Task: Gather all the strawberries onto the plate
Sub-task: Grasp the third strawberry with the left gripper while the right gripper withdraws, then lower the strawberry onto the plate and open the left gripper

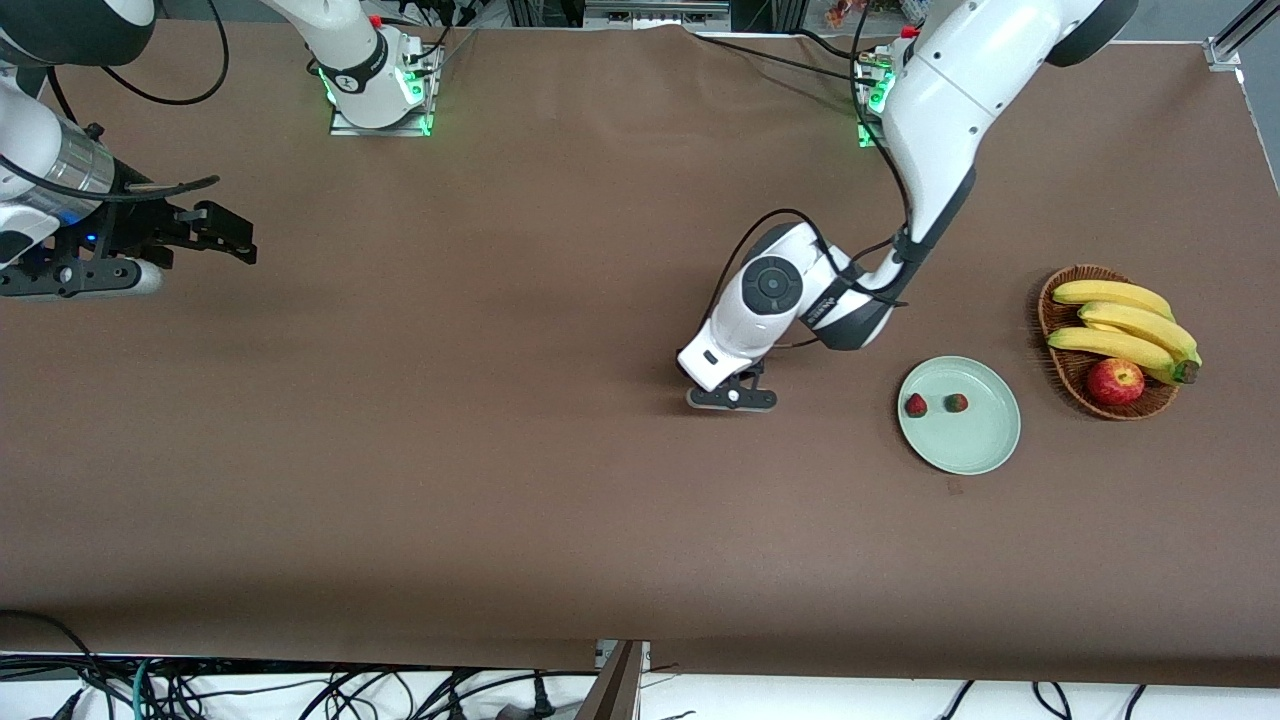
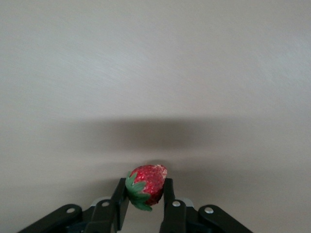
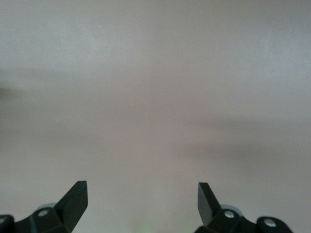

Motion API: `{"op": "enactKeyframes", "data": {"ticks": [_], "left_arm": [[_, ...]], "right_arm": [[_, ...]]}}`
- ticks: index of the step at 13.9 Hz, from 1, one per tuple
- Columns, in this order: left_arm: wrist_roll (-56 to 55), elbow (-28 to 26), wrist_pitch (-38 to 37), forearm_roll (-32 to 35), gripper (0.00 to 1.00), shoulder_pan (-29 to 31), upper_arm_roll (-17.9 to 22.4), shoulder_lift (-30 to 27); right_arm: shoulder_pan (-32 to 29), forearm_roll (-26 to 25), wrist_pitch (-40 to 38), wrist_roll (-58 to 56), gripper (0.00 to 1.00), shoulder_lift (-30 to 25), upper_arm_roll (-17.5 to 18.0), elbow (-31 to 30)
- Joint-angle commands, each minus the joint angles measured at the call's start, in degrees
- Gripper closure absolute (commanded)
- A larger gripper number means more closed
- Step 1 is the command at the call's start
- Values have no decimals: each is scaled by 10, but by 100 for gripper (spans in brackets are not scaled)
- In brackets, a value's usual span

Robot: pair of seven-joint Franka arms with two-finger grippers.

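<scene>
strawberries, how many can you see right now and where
3. Two strawberries lie on the plate; the third strawberry sits gripped between the left gripper jaws, over bare table.

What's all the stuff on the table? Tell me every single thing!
Strawberries on the plate: two, red, one by the rim, one near the middle.
Strawberry in the gripper: one, red with green leaves, pinched between the left gripper's fingers.
Plate: one, pale green, toward the left arm's end of the table.
Basket: one, brown wicker, beside the plate.
Bananas: one yellow bunch, in the basket.
Apple: one, red, in the basket.
Table: one, brown cover.
Left gripper: black, low over the table beside the plate.
Right gripper: black, open, empty, waiting at the right arm's end.
</scene>
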Motion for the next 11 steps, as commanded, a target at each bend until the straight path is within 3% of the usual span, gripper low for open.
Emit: {"op": "enactKeyframes", "data": {"ticks": [1, 6, 11], "left_arm": [[87, -8, -89, 18, 100, 56, -3, -60], [422, -13, -145, 18, 100, 211, -4, -77], [616, -4, -73, 42, 100, 307, -2, -17]], "right_arm": [[-7, -10, -2, 0, 0, 7, 12, 24], [-11, -12, -2, 0, 0, 8, 7, 54], [-15, -12, 0, 0, 0, 11, -1, 54]]}}
